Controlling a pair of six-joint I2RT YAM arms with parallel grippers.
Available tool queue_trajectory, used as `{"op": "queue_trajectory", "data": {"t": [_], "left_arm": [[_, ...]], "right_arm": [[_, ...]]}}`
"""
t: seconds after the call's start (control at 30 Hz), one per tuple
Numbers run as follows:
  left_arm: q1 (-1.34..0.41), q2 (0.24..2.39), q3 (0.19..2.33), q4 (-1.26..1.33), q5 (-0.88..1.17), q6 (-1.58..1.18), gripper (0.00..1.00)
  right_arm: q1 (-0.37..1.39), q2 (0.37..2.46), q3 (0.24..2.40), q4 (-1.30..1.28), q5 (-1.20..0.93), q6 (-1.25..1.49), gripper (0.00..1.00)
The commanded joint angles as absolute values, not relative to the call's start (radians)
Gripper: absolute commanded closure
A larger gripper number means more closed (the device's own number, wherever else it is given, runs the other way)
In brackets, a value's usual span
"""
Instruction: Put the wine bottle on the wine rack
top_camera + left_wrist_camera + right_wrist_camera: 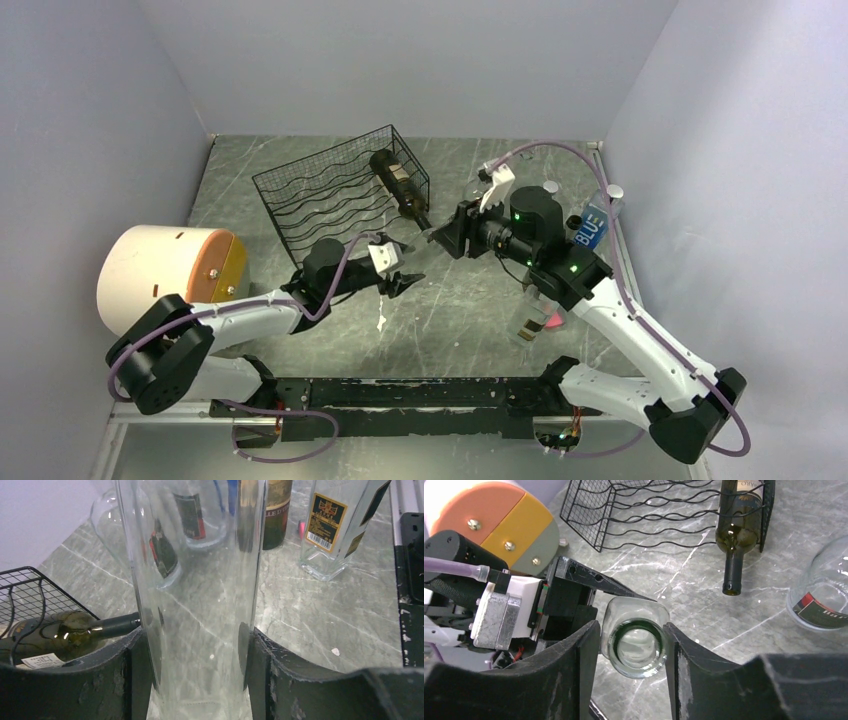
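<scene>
On the grey marble table, toward the back and left of centre: the wine rack, with 1 dark bottle already lying at its right end, neck poking out toward the arms. Between the 2 grippers, just in front of that rack and apart from it: the clear wine bottle. Clamped across its body by the left gripper, both pads tight against the glass. Flanked at 1 end by the right gripper, fingers hard beside the glass; cannot tell whether pressing or merely alongside. Seen end-on from the right wrist, so long axis judged steep, nearer upright than lying, though exact tilt hard to read. Rack farther back and to the left of the bottle, with its free troughs nearest the left arm. Probably needs tipping down to lie parallel with the dark bottle before sliding in.
</scene>
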State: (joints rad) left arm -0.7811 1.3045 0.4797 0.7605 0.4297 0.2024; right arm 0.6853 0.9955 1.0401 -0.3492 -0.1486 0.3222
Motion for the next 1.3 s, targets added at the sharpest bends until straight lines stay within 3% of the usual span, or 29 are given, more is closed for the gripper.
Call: {"op": "queue_trajectory", "data": {"t": [0.0,0.07,0.5,0.73,1.07,1.27], "left_arm": [[-0.788,1.279,0.519,0.834,0.407,0.272,0.93],[-0.788,1.27,0.507,0.866,0.403,0.32,0.93],[-0.788,1.243,0.64,0.759,0.417,0.582,0.93],[-0.791,1.253,0.767,0.521,0.512,0.989,0.93],[-0.796,1.267,0.879,0.405,0.5,1.237,0.93],[-0.808,1.286,0.957,0.377,0.535,1.324,0.93]], "right_arm": [[0.689,1.009,1.117,-0.454,-0.144,0.269,0.44],[0.689,1.009,1.134,-0.48,-0.139,0.244,0.39],[0.689,1.024,1.315,-0.657,0.009,0.188,0.26],[0.689,1.057,1.397,-0.746,-0.025,0.159,0.26],[0.69,0.989,1.301,-0.705,-0.165,0.107,0.23],[0.69,1.018,1.259,-0.701,-0.125,0.128,0.22]]}}
